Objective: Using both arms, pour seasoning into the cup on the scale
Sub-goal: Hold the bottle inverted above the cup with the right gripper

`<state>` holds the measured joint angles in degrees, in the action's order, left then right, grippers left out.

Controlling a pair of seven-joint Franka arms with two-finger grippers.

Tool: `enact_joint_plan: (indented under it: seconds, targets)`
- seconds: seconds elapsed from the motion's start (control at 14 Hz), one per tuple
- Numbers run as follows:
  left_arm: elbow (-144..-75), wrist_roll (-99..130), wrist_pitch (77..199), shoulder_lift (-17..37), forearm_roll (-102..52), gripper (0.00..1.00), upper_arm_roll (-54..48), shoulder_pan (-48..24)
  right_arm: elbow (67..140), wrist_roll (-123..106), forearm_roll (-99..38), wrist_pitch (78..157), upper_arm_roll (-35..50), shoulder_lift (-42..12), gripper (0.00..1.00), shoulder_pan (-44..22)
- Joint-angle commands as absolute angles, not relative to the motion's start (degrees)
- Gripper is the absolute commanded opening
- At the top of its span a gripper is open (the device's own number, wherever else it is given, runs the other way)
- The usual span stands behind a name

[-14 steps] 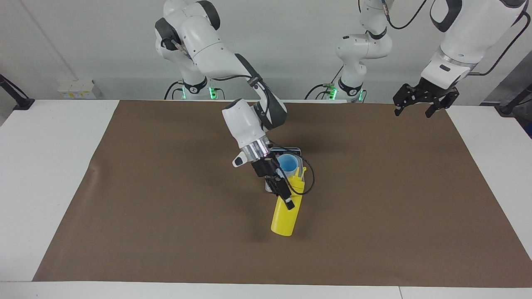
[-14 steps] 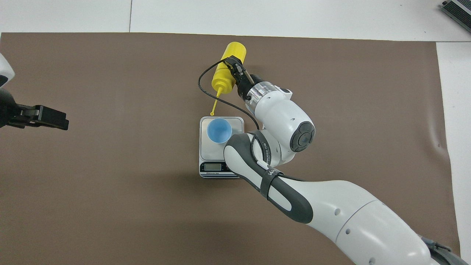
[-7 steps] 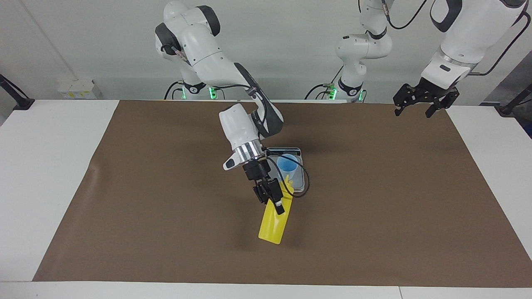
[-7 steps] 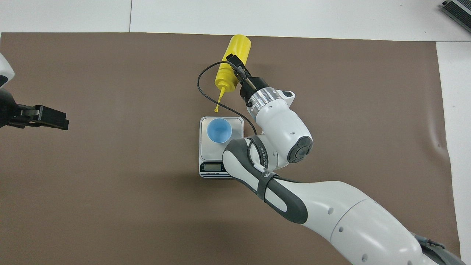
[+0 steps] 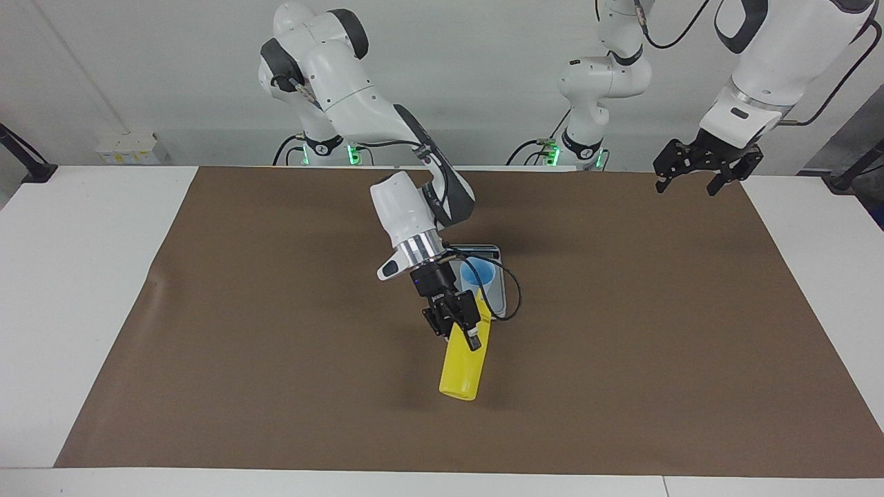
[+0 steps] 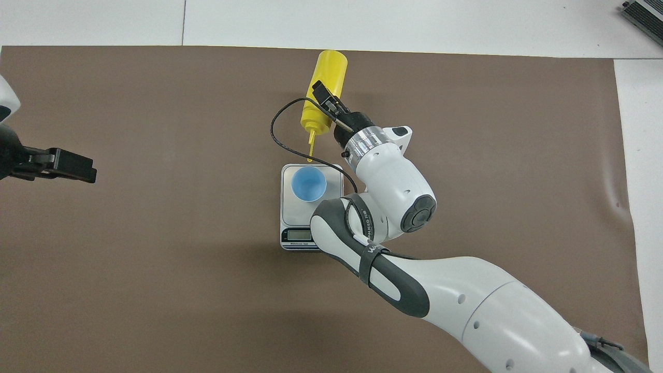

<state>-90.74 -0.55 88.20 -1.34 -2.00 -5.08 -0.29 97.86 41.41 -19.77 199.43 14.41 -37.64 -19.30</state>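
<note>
Right gripper [image 6: 327, 105] tilts seasoning [image 6: 325, 88] (nozzle toward cup [image 6: 308, 184]).

A white table [image 5: 83, 290] filled most of both views, its bare top showing as pale bands along the frame edges. A large brown mat [image 5: 276, 359] lay flat on it and covered nearly the whole middle; in the facing view a small crease showed at its edge at mid-left of the frame. A silver-grey scale [image 6: 295, 217] lay on the mat just left of the centre of the overhead frame, its dark display strip along the lower short edge. In the facing view the scale appeared near the middle of the frame, largely hidden. At the upper right corner of the overhead frame a dark ribbed object [image 6: 645, 13] lay on the bare white top.
</note>
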Motion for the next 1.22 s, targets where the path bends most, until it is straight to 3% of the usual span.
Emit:
enact_joint_plan:
  seconds: [0.0, 1.15]
  targets:
    - [-92.3, -0.2, 89.0, -2.5, -1.8, 1.00, -5.4, 0.4, 98.1, 39.6, -18.7, 201.1, 14.6, -36.6, 0.00, -18.9]
    - [-92.3, -0.2, 89.0, -2.5, -1.8, 1.00, -5.4, 0.4, 98.2, 29.0, -19.6, 201.1, 14.5, -35.7, 0.00, -19.0]
